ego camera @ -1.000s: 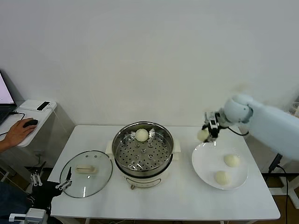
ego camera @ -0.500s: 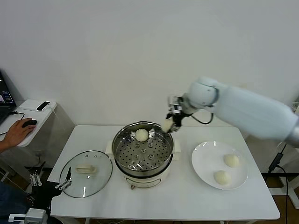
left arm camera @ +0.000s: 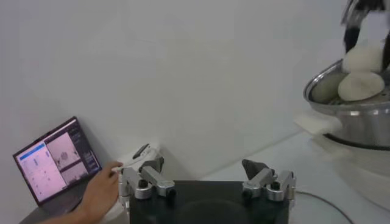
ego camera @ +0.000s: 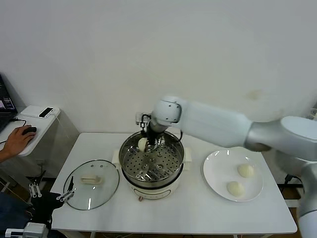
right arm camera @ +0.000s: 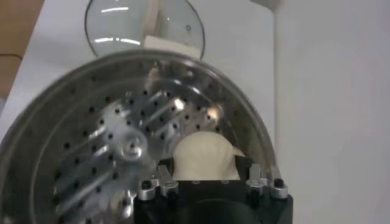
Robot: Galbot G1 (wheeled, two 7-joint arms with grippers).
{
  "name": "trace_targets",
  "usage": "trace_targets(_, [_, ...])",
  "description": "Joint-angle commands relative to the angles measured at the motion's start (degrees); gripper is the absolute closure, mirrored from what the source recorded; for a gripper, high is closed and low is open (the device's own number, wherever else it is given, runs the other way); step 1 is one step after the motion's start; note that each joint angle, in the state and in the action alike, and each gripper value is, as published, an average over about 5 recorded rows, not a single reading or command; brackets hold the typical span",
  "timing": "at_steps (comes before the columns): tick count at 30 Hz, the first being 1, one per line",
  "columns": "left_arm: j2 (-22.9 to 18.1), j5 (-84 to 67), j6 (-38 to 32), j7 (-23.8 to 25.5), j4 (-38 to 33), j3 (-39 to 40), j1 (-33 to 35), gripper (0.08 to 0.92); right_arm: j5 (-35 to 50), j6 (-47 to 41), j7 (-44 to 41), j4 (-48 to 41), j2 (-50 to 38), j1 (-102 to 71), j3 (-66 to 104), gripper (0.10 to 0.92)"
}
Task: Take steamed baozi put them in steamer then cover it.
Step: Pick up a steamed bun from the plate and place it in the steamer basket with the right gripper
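The right claw (ego camera: 145, 144) hangs over the far side of the round shiny stainless-steel steamer (ego camera: 151, 161), which stands mid-surface, and it is closed around a small cream-white dough bun (ego camera: 143, 144), held just above the perforated tray. A second bun (left arm camera: 361, 86) lies on the tray right beneath it. Two more buns (ego camera: 245, 170) rest on the flat white plate (ego camera: 217, 168) near the surface's right edge. The clear glass lid (ego camera: 92, 184) lies flat near the left edge. The left claw (ego camera: 68, 193), spread wide, waits off the surface's front-left corner.
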Motion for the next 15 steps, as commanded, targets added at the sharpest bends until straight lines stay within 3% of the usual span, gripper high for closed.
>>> trace_targets(1, [-0.05, -0.03, -0.04, -0.01, -0.38, -0.18, 0.24, 0.177, 1.59, -1.80, 2.74, -5.89, 8.31, -3.27, -0.87, 0.397])
trace_targets(15, [-0.48, -0.02, -0.18, -0.06, -0.67, -0.52, 0.50, 0.177, 0.34, -1.93, 1.37, -5.54, 8.23, -3.54, -1.68, 0.397])
